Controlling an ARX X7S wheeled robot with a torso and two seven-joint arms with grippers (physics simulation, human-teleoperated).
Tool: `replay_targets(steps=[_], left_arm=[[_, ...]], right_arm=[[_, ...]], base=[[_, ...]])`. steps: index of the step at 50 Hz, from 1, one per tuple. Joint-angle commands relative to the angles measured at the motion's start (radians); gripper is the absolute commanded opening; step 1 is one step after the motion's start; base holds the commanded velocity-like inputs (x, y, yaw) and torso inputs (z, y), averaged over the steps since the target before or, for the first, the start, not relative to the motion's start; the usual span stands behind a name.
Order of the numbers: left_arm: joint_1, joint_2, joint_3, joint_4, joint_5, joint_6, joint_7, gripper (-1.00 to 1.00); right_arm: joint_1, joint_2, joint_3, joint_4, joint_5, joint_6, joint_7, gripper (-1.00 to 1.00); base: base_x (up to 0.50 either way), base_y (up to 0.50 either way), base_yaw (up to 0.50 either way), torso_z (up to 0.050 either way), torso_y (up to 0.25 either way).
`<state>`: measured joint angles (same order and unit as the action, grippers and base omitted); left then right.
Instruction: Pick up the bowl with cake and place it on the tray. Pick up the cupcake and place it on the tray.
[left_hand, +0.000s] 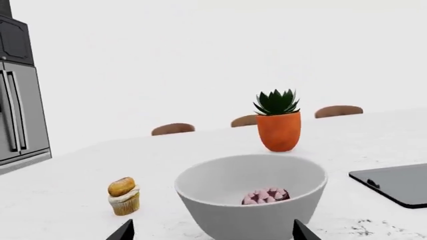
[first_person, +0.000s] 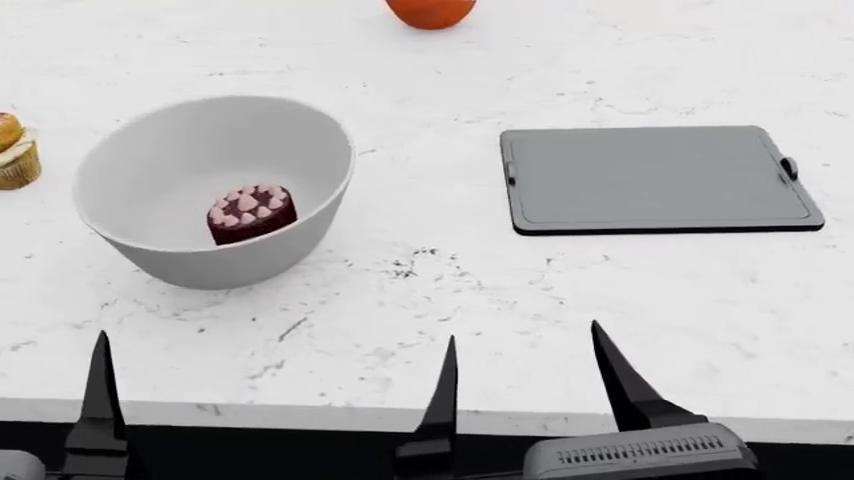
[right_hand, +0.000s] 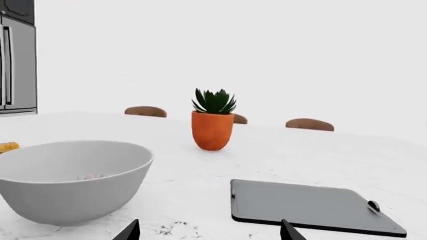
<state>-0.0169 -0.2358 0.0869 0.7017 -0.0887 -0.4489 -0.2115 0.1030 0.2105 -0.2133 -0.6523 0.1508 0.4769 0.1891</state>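
While parked at the near tabletop (first_person: 627, 300) edge: left claw (first_person: 267, 400) and right claw (first_person: 521, 385) spread wide, empty. Bowl (first_person: 214, 190) with cake (first_person: 250, 212) resting left of the tray (first_person: 661, 180), apart; cupcake (first_person: 14, 150) further left.

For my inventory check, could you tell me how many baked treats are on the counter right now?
2. The cake sits inside the bowl; the cupcake stands on the counter just beside the bowl, on the side away from the tray. None appear hidden.
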Motion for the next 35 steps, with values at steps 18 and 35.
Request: replay_targets(steps=[18, 35], left_arm=[[0.004, -0.018, 0.015, 0.031, -0.021, -0.007, -0.017, 1.0], [-0.002, -0.022, 0.031, 0.007, -0.03, 0.009, -0.023, 1.0]], right_arm=[[0.025, 0.013, -0.004, -0.083, 0.018, 0.072, 0.038, 1.0], [0.021, 0.009, -0.009, -0.058, 0.008, 0.051, 0.067, 1.0]], base=[[0.03, 0.5, 0.0, 0.0, 0.0], [0.14, 0.5, 0.0, 0.0, 0.0]])
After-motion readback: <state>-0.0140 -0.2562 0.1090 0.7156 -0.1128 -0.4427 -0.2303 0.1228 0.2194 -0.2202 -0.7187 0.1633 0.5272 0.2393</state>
